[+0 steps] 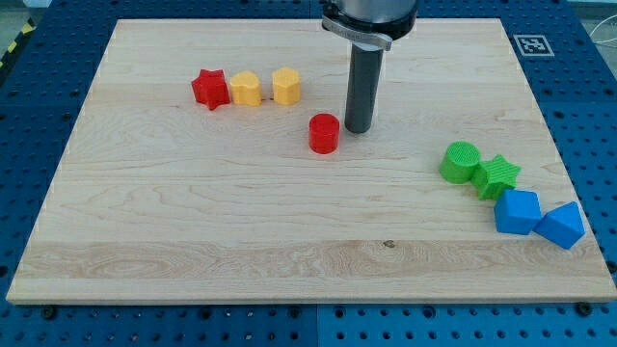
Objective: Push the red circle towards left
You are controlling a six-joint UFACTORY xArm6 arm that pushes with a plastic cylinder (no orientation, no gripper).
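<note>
Red circle [324,133] near the board's middle, my tip [359,129] just to its right.

Whether my tip touches it I cannot tell; being a plain rod, it has nothing to spread or pinch. Up-left of the circle: yellow block [285,85], second yellow block [246,88], red star [210,88]. A square printed marker [533,44] sits far up-right; no readable writing.

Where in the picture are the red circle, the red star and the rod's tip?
red circle [324,132]: camera view, on its front side wall.
red star [210,88]: camera view, on its top face.
my tip [359,129]: camera view, at the rod's very end, just right of the red circle.
</note>
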